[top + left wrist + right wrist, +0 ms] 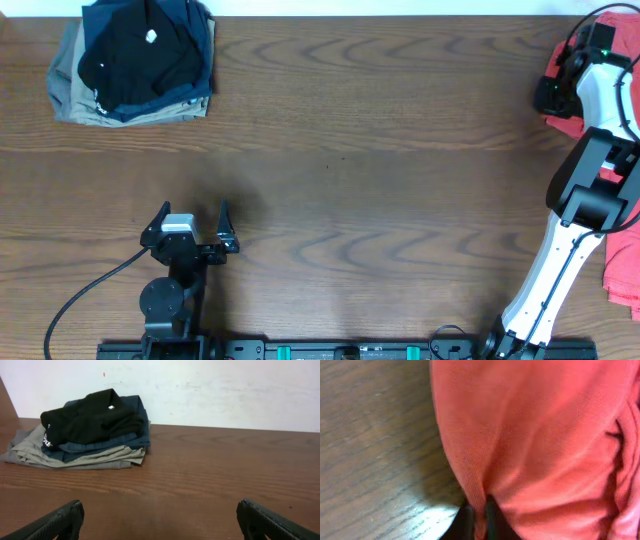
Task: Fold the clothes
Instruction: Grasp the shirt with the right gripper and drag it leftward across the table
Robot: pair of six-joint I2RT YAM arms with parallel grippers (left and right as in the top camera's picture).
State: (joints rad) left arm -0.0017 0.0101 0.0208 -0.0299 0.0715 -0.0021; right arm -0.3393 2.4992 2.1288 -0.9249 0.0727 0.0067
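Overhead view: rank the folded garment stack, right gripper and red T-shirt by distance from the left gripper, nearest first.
From the left gripper, open at front left:
1. folded garment stack, back-left corner.
2. right gripper and red T-shirt, far right edge. The jaws are shut on the cloth, so these two are too close to call.

The table (330, 150) is brown with darker wavy wood grain, and at three o'clock on it lies the plain coral-red shirt (625, 270), pinched by the black right gripper (479, 519) of a white arm (555, 265) with black joints. At ten o'clock is a stack: a black garment (140, 55) with a small white tag, then navy (203, 40), then khaki (68, 95). The left gripper (192, 213) is black with a grey top, and the wall (210, 385) is white.
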